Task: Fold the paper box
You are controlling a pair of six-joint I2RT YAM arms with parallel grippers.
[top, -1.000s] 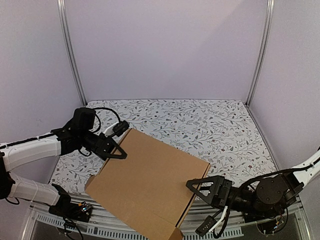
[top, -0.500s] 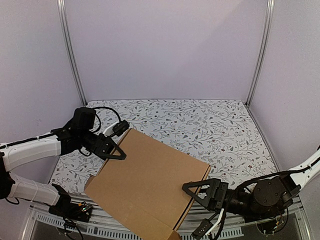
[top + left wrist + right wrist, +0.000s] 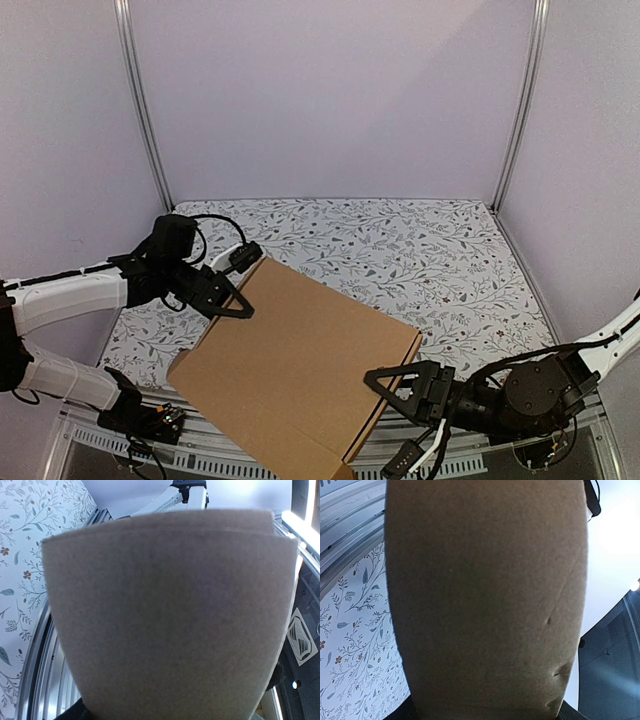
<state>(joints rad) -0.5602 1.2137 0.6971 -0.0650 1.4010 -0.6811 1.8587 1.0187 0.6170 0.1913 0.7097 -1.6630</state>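
Over the near-left half of the table (image 3: 450, 260), in the top external view, the paper box (image 3: 300, 370) is folded into a shallow brown mailer with its lid shut. It is turned askew to the table edges. Its near corner overhangs the table's front rail, and its far corner points towards the back wall. The left fingers (image 3: 218, 298) sit at the box's far-left corner, one black finger lying across the top face. The right fingers (image 3: 420, 385) sit at the box's right-hand edge, near the front, with one finger over the top face.

Left wrist view: plain cardboard of the paper box (image 3: 165, 620) fills nearly the whole picture, its far edge curved across the top. Floral table cover (image 3: 20, 555) shows at the left. A bit of one left finger (image 3: 300, 645) shows beside the cardboard at the bottom left. The left fingers are clamped on the box.

Right wrist view: the paper box (image 3: 485, 595) again fills the picture, a faint crease and small dents showing at lower right. Table cover (image 3: 355, 645) shows at lower left. The cardboard lies between the right fingers, and they are clamped on it.
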